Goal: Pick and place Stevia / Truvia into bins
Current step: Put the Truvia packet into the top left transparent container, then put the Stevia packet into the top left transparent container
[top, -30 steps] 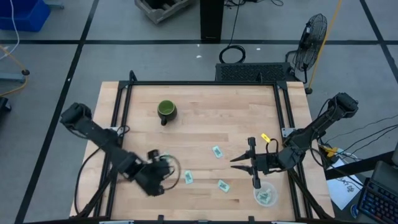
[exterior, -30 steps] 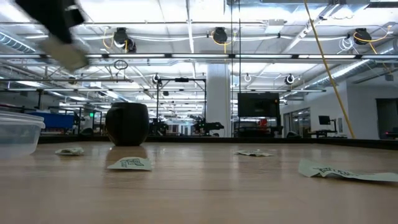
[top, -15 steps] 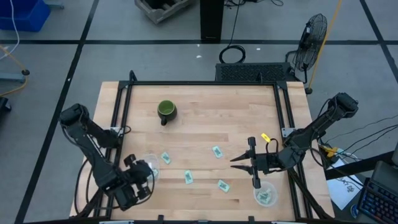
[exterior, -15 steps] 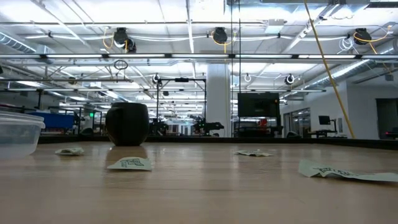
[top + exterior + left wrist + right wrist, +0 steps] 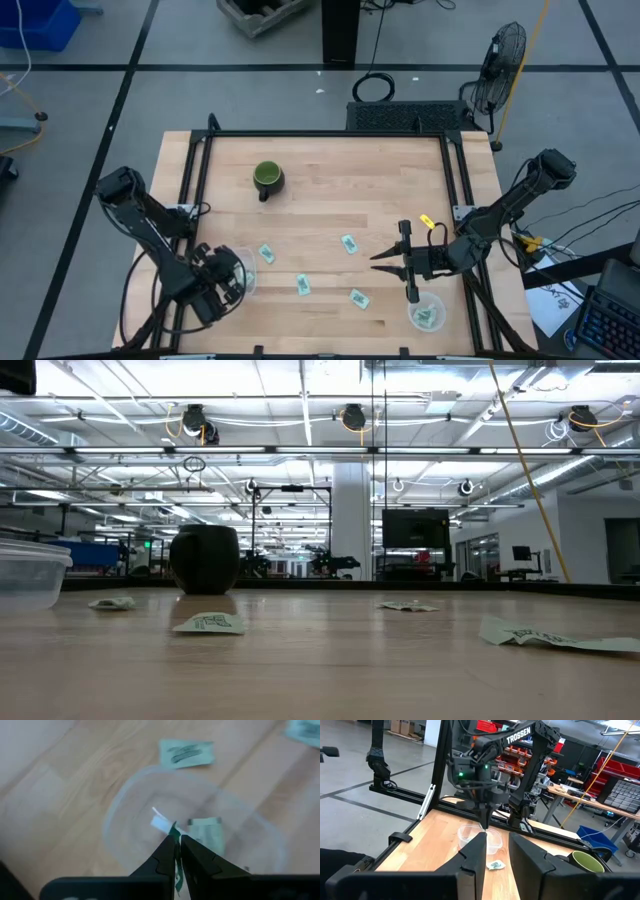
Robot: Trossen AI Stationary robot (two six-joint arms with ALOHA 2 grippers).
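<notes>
From my seat at the controls, the left hand (image 5: 177, 851) hung over the clear bin (image 5: 237, 268) near the counter's front left corner, its fingers (image 5: 161, 857) pinched narrow on a Stevia packet (image 5: 176, 870), of which I saw only green and white slivers between and above the tips. Inside that bin (image 5: 195, 837) one packet (image 5: 206, 833) already lay flat on the bottom, and another (image 5: 187, 753) rested on the wood just outside its rim. The right hand (image 5: 402, 269) hovered over the counter (image 5: 340, 190) toward the front right, fingers slightly open and holding nothing, just beside the second bin (image 5: 427, 314), which sat close to the front right corner with a packet in it. Between the two bins, loose packets lay scattered across the front half of the counter: one (image 5: 303, 285) near the front, one (image 5: 358, 297) a little to its right, one (image 5: 265, 253) just beside the left bin, and one (image 5: 348, 243) nearer the middle. Farther back, well apart from all of that, the dark green mug (image 5: 267, 179) stood upright toward the rear left. From the right wrist camera I could see the left arm (image 5: 485, 785) poised above its bin (image 5: 479, 839).
</notes>
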